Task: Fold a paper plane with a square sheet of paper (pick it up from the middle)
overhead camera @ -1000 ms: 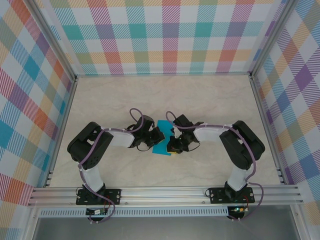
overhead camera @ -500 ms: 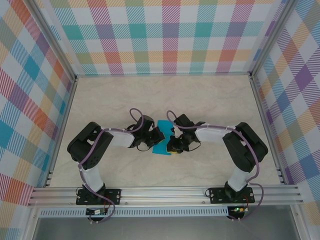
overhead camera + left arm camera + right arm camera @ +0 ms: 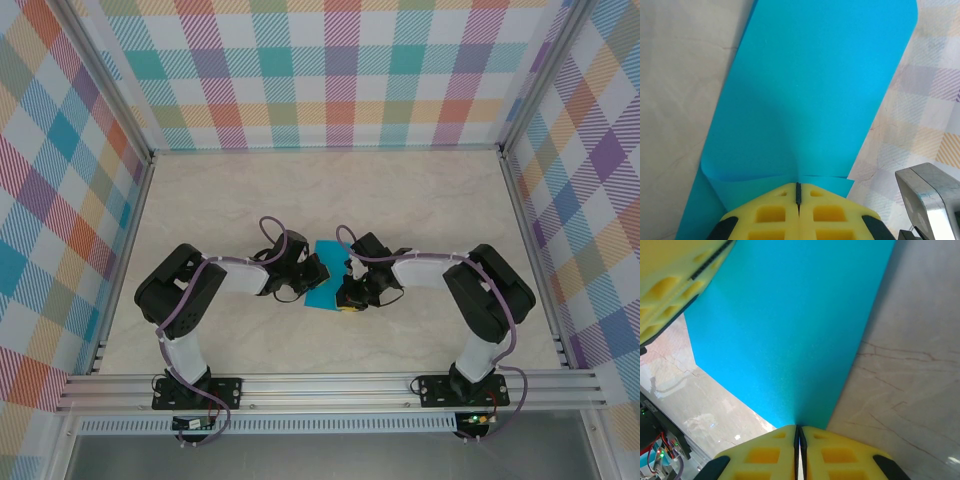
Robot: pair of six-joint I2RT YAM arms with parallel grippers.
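Both arms meet near the middle of the surface (image 3: 300,190), with the square sheet of paper (image 3: 324,270) between them. The left fingers (image 3: 770,215) are pressed tight together, nipping one edge of the teal sheet, which curls slightly right at the pads. The right fingers (image 3: 765,455) are slightly open at another edge, and the paper fans out smooth ahead of them.

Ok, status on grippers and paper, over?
Left gripper shut on teal paper sheet. Right gripper slightly open at its opposite side. Sheet spans between both. Nothing in the way.
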